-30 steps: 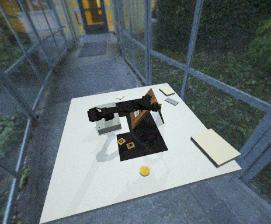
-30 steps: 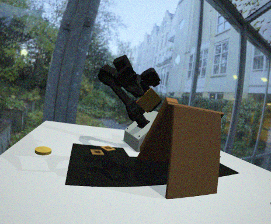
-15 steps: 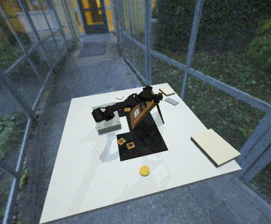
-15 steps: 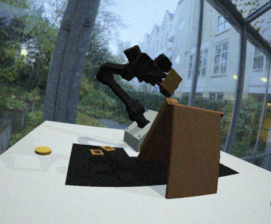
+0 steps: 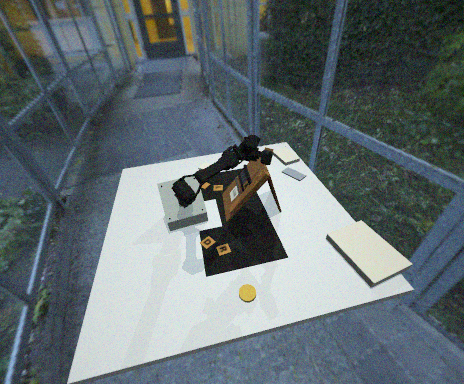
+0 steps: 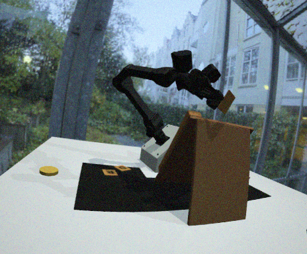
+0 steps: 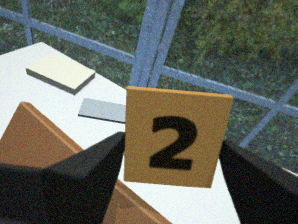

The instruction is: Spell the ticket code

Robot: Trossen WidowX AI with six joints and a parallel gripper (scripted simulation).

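Observation:
My gripper (image 7: 172,143) (image 6: 218,100) (image 5: 265,156) is shut on an orange tile printed "2" (image 7: 177,142) (image 6: 226,102). It holds the tile upright in the air, above and just past the top edge of the slanted brown board (image 5: 256,181) (image 6: 216,165) (image 7: 30,145). The board carries a dark letter rail (image 5: 245,177) and a white ticket (image 5: 234,193); the ticket's print is too small to read. Two orange tiles (image 5: 207,242) (image 5: 223,249) lie on the black mat (image 5: 256,245) (image 6: 116,195) in front. Two more tiles (image 5: 206,185) (image 5: 218,187) lie by the arm.
A yellow disc (image 5: 247,292) (image 6: 49,170) lies near the counter's front. A large cream slab (image 5: 368,251) sits at the right edge. A small cream slab (image 5: 286,154) (image 7: 60,72) and a grey plate (image 5: 294,173) (image 7: 102,110) lie behind the board. The arm's grey base (image 5: 181,205) (image 6: 157,149) stands left.

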